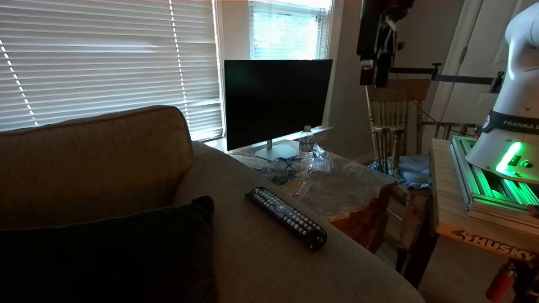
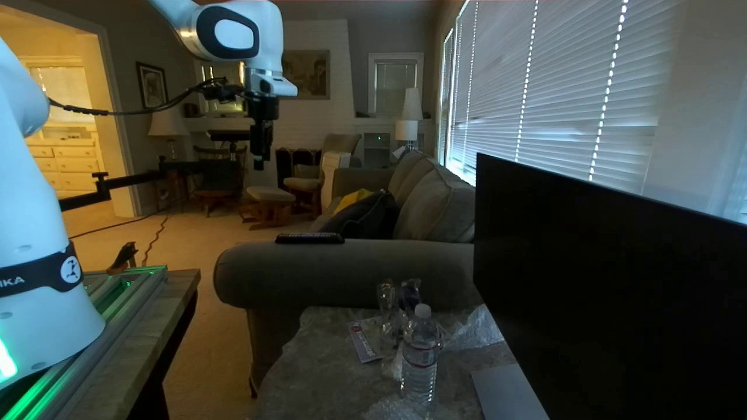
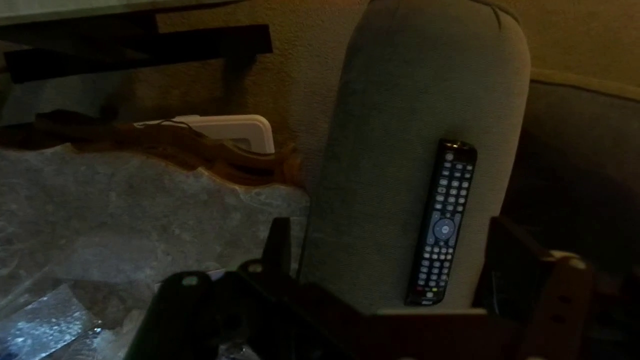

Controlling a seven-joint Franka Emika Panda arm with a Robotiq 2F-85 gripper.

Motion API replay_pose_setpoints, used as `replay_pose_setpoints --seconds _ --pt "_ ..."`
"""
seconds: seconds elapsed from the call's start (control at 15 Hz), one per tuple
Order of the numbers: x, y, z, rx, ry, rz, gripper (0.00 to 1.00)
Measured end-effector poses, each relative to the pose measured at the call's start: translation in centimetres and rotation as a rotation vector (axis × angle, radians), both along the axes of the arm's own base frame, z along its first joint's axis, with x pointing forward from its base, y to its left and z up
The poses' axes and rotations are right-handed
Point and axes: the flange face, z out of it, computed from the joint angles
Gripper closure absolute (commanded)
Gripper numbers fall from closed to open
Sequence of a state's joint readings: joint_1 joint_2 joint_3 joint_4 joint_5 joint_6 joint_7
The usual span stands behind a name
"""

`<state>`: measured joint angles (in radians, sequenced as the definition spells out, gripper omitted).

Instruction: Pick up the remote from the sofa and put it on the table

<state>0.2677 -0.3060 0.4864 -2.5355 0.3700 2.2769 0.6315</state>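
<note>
The long black remote [image 1: 286, 218] with pale buttons lies flat on the arm of the beige sofa [image 1: 236, 248]. The remote [image 2: 309, 238] and sofa arm [image 2: 350, 274] also show in an exterior view. My gripper [image 1: 374, 82] hangs well above, fingers down; it also shows in an exterior view [image 2: 259, 163]. In the wrist view my gripper [image 3: 387, 222] is open and empty, fingers wide apart. There the remote [image 3: 442, 225] lies below between the fingers, nearer the right finger, on the sofa arm [image 3: 380, 150]. The stone-look table [image 1: 358, 185] with an orange-brown wooden edge stands beside the sofa arm; its top [image 3: 125, 220] shows at left.
A monitor [image 1: 278, 101] and a water bottle [image 2: 419, 364] stand on the table. Crinkled clear plastic [image 3: 47, 320] and a small card [image 2: 364, 343] lie there. A dark cushion [image 1: 105, 256] rests on the sofa. A wooden chair [image 1: 396, 105] stands behind the robot's workbench [image 1: 442, 202].
</note>
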Motion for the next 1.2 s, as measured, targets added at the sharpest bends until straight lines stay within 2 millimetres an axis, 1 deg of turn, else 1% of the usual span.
replay_pose_setpoints --seconds 0.13,0.33,0.6,0.8,1.2 --pt "0.3 1.3 -2.2 0.005 -0.003 -0.016 0.00" --pt "1.2 2.5 -5.5 -0.018 -0.023 -0.032 0.00" --pt "2.6 4.3 -8.5 -0.042 -0.007 -0.071 0.00" --pt "3.1 5.1 -9.2 -0.037 0.013 -0.073 0.00" --pt "3.3 5.0 -9.3 -0.037 0.014 -0.077 0.00"
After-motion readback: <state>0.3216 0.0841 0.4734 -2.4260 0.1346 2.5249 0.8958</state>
